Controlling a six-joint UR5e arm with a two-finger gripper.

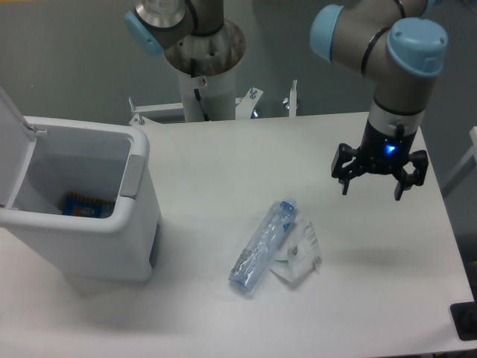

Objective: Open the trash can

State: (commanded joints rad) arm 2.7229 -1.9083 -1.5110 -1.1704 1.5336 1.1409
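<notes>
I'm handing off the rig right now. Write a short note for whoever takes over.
Gripper: open, empty, hovering over the table's right side, apart from everything.
Trash can: on the table's left, lid swung up; a blue item lies inside.
Bottle: lying mid-table, against a clear wrapper.
Done: the can is open.
Left: nothing for the opening itself.

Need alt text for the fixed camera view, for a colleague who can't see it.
A white trash can stands at the table's left with its lid up. The open gripper hovers at the far right, and a clear plastic bottle lies mid-table.
</notes>
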